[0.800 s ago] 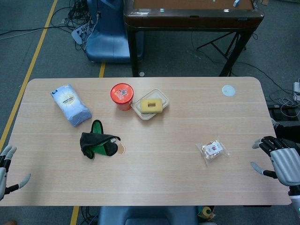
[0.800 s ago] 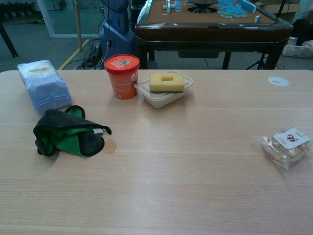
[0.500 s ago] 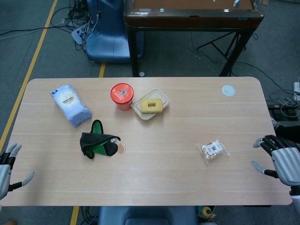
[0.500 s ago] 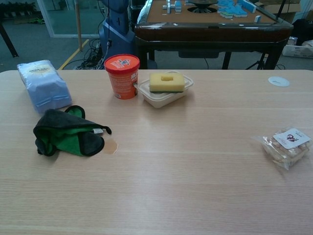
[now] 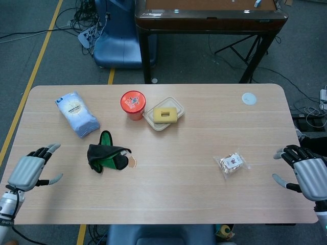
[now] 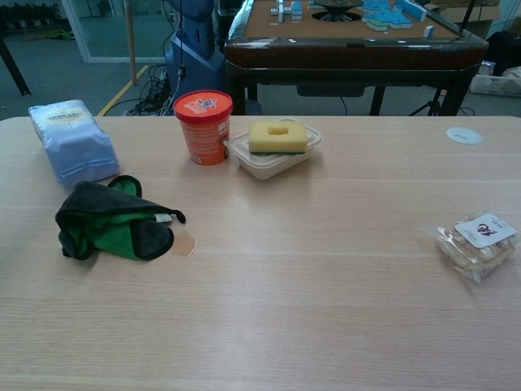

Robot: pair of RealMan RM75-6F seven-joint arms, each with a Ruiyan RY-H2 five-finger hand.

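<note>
Found the left hand (image 5: pixel 29 171) well above the near left part of the pale wooden table (image 5: pixel 184 199), fingers spread apart, thumb out, holding nothing. Saw the crumpled black-and-green cloth pouch (image 5: pixel 106 158) nearest to it, lying flat on the table a little to the hand's right and apart from it, with a small white tag at its edge.

Judged that cloth soft, light and limp, likely to sag and unfold when lifted. Reckoned the bunched black ridge on top the best place to pinch, rather than the thin green lining (image 6: pixel 114 230).

Found the right hand (image 5: pixel 306 176) at the near right edge, fingers likewise apart and lightly curled, empty. Noted the clear crinkly snack packet with a white-and-red label (image 5: pixel 233 163) near it, to its left, not touched. Judged the packet light, slippery in its film and brittle inside, so better held gently by the sides than squeezed in the middle.

Left untouched farther back: a pale blue soft pack of tissues (image 5: pixel 77 114), a red-lidded paper tub (image 5: pixel 133 104), and just beside it a yellow sponge on a lidded beige container (image 5: pixel 163 114).
</note>
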